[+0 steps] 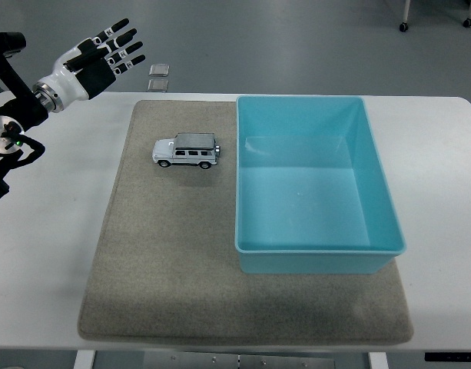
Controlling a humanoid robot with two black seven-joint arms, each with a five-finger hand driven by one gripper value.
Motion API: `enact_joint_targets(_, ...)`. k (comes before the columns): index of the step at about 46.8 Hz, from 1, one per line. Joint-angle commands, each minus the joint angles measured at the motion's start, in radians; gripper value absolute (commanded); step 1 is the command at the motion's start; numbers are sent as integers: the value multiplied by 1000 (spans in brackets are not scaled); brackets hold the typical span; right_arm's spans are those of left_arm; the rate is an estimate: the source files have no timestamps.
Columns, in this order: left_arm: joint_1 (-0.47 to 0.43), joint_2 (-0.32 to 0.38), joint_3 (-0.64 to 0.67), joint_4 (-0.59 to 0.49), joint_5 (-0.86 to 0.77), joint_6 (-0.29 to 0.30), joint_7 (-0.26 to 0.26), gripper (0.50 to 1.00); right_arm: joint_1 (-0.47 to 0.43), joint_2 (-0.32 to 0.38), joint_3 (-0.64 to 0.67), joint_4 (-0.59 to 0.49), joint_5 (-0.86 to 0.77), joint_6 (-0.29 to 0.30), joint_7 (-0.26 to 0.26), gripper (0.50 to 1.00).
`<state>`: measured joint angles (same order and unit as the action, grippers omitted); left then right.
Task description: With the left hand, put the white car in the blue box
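The robot's left hand (pixel 97 58) hovers, fingers (pixel 124 34) spread empty, needing to reach the small white toy car (pixel 187 151) beside the empty blue plastic box (pixel 320 244).

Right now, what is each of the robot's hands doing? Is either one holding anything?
Left hand: open, fingers spread, holding nothing, raised over the table's far left corner, well away from the small white toy car.
Right hand: not in view.
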<state>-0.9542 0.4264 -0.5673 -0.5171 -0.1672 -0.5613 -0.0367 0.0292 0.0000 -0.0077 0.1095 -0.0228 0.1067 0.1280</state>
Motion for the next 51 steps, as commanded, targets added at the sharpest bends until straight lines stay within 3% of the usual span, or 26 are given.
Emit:
enact_joint_targets(1, 0, -3, 7, 0, 0, 0, 0, 1000, 0, 0, 0, 1, 0, -1, 1, 936)
enact_joint_targets(19, -11, -5, 29, -1, 0, -9, 0, 1000, -2, 0, 0, 1, 0, -1, 1, 936)
enact_joint_targets(26, -15, -2, 32, 11, 29, -48, -3, 999, 0, 0, 0, -1, 1, -1, -1, 936)
enact_joint_targets(38, -69, 11, -25, 2, 550, -45, -48, 999, 0, 0, 0, -1, 0, 1, -1, 936)
enact_joint_targets(51, -116, 9, -23, -8, 932, -35, -98, 999, 0, 0, 0, -1, 1, 1, 1, 936)
